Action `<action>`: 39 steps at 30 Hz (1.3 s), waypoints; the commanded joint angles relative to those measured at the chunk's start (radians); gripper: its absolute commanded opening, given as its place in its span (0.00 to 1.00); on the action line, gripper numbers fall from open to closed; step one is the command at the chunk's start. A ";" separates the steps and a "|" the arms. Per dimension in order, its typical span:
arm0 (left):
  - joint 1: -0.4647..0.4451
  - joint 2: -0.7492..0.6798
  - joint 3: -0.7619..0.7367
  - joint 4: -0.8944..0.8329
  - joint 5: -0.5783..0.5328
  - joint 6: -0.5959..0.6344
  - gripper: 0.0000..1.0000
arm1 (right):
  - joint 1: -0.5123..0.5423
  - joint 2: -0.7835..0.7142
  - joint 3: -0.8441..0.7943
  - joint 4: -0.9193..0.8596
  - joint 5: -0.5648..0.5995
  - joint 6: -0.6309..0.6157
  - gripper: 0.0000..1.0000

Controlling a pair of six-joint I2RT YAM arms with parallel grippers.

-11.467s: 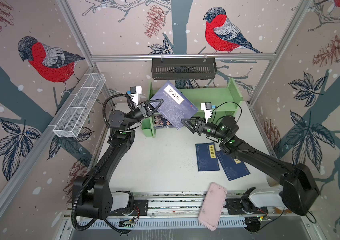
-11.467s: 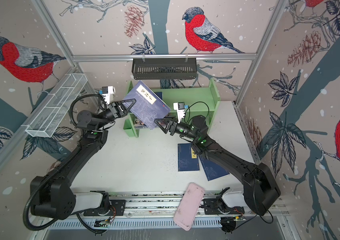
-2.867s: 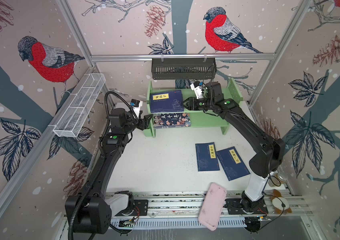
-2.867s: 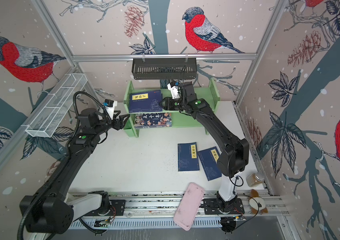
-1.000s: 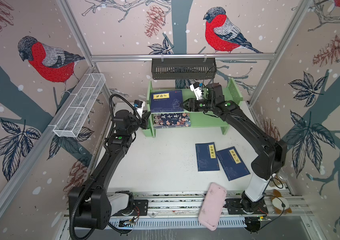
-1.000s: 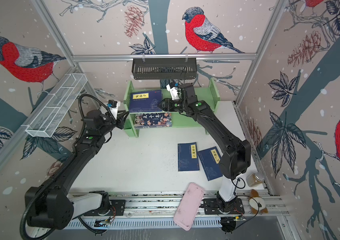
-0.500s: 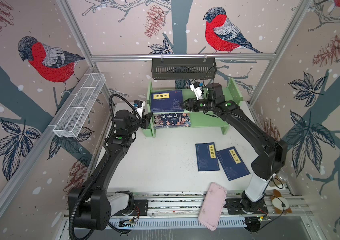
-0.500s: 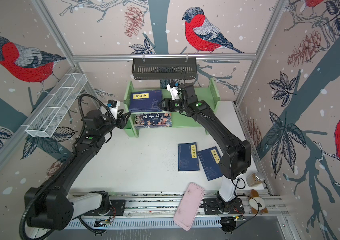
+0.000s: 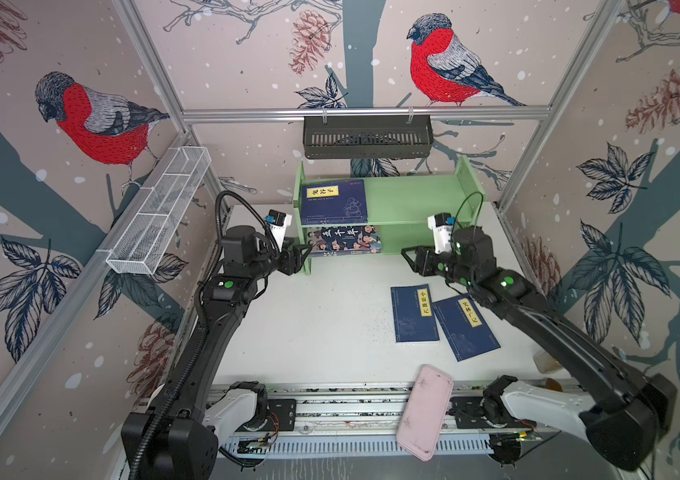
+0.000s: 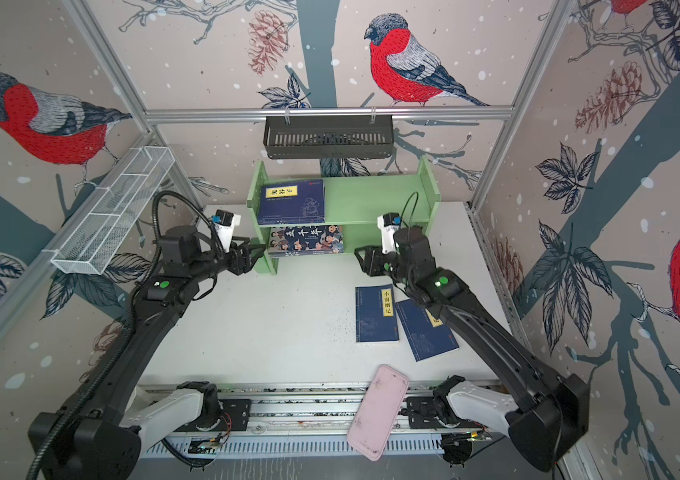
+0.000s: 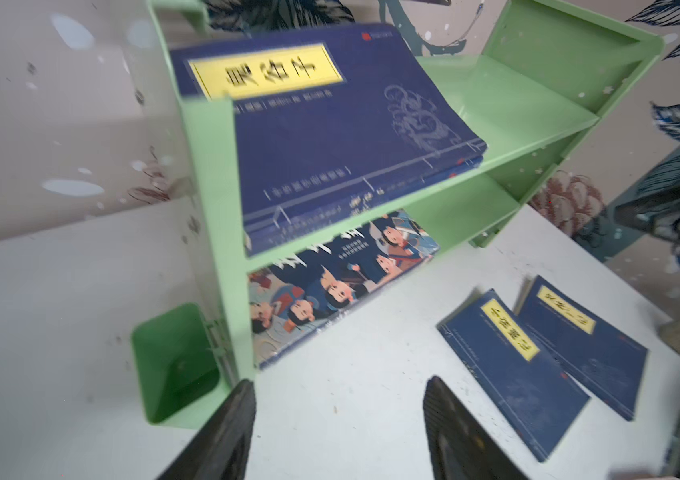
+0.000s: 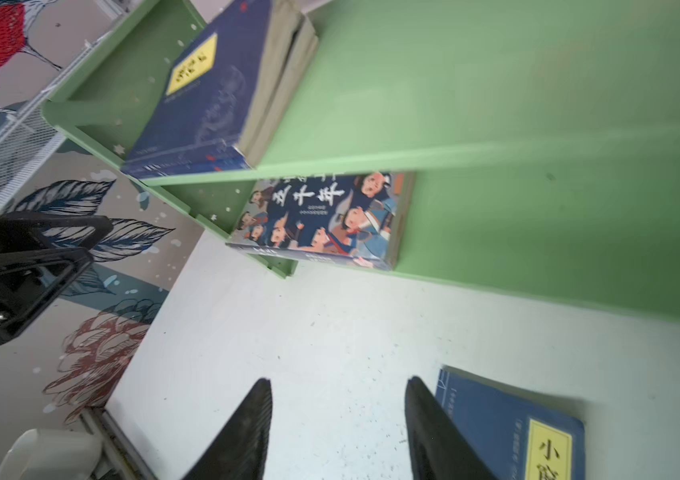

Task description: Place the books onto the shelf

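The light green shelf [image 9: 413,195] [image 10: 371,195] stands at the back of the table. Navy books [image 9: 332,201] [image 11: 330,137] lie stacked on its top tier at the left end. The cartoon-cover book [image 9: 344,240] [image 12: 321,220] lies on the lower tier. Two more navy books [image 9: 415,313] [image 9: 467,328] lie flat on the table at the right. My left gripper [image 9: 305,251] [image 11: 340,395] is open and empty by the shelf's left panel. My right gripper [image 9: 406,255] [image 12: 338,390] is open and empty above the table, just beyond the nearer book's far edge.
A pink flat case [image 9: 425,411] overhangs the table's front rail. A black slotted basket [image 9: 367,137] hangs on the back rail above the shelf. A white wire-mesh basket [image 9: 159,212] runs along the left wall. A brownish cup [image 9: 546,361] sits at the right edge.
My right gripper has drawn back from the shelf's top tier and come down in front of the shelf, near the loose books. My left gripper has opened beside the left panel.
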 commanded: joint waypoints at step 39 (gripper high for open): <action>0.026 -0.022 -0.364 0.245 0.363 -0.213 0.92 | -0.225 -0.030 -0.460 0.178 0.012 0.117 0.65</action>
